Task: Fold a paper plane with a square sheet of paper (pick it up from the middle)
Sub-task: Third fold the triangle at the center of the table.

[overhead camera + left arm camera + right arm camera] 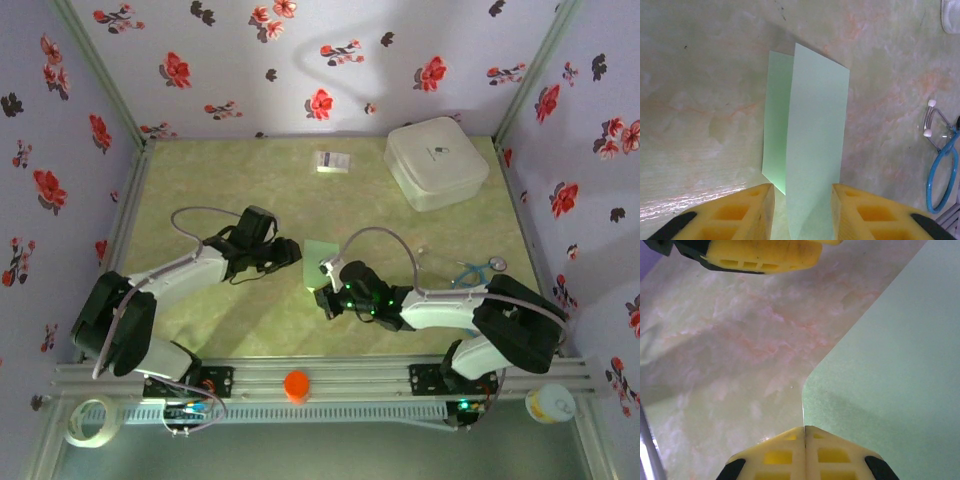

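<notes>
From above, both arms bend inward to frame centre, where the square sheet of paper [322, 258] is held up between them by the right jaws. Left wrist view: left jaws apart, the folded sheet [815, 140] running between them, a stethoscope [929, 190] at right. Right wrist view: right jaws together, pinching the sheet's [890, 365] edge.

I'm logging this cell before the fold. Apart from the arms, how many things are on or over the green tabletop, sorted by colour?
White: 2 (rounded box, printed card)
Pale green: 1 (sheet of paper)
Blue: 1 (looped tube)
Total: 4
</notes>
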You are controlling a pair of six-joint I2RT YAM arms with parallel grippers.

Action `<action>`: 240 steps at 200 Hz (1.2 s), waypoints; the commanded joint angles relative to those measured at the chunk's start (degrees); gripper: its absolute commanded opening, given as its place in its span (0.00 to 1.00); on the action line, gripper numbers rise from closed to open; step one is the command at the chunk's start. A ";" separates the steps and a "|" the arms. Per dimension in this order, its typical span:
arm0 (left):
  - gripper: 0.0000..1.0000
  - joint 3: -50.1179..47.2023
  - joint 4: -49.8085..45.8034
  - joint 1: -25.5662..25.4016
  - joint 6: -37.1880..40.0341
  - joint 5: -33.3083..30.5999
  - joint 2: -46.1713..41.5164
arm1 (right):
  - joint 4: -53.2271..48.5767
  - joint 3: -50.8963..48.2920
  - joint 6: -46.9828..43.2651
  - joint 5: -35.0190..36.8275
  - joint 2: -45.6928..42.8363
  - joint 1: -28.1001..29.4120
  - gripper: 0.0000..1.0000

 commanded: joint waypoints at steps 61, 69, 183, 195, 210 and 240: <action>0.18 5.15 0.74 0.44 4.63 6.76 5.06 | 2.66 -0.99 5.27 -12.28 0.66 -3.58 0.00; 0.16 6.22 0.67 0.44 4.98 7.76 6.26 | 2.57 -0.89 5.49 -12.80 0.94 -3.69 0.00; 0.08 19.22 -7.97 -0.59 11.29 11.52 25.31 | 2.81 1.29 7.62 -15.77 6.00 -4.83 0.00; 0.08 19.22 -8.00 -0.69 11.48 11.58 26.38 | 2.77 1.39 7.69 -15.75 6.16 -4.90 0.00; 0.08 18.98 -7.97 -0.79 11.85 11.63 27.68 | 2.61 1.65 7.74 -15.63 6.44 -5.02 0.00; 0.07 17.95 -7.69 -0.83 11.92 11.36 29.46 | 1.44 1.84 7.61 -14.24 6.15 -5.35 0.00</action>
